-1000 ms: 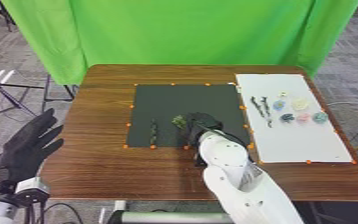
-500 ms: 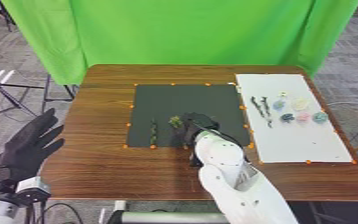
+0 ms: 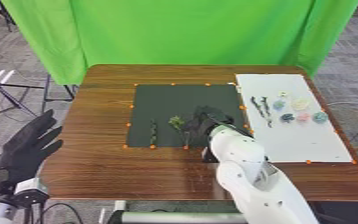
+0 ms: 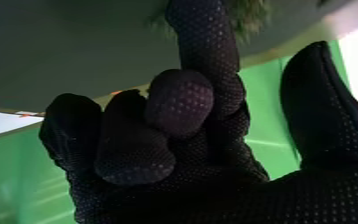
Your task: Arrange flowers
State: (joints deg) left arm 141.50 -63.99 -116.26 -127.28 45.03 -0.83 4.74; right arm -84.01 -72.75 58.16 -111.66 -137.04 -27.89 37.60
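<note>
In the head view my right hand (image 3: 213, 116) is over the right part of the dark mat (image 3: 180, 97), just right of a stem with a green leafy head (image 3: 176, 121). Left of that stem, a slim green stem (image 3: 153, 133) lies on the mat. In the right wrist view my right hand (image 4: 202, 165) is open, with one finger and the thumb extended, the other fingers loosely bent and nothing held; green leaves (image 4: 249, 17) show behind the extended finger. My left hand (image 3: 23, 147) is open off the table's left side.
A white sheet (image 3: 291, 142) on the right holds dark twigs (image 3: 266, 111), a pale yellow flower (image 3: 300, 103), a pink one (image 3: 303, 117), a teal one (image 3: 319, 117) and a dark blue one (image 3: 287, 117). Orange markers edge the mat and sheet.
My right hand has risen a little, off from the leafy stem. That stem's head sits a little farther left than at first. My left hand has stayed still.
</note>
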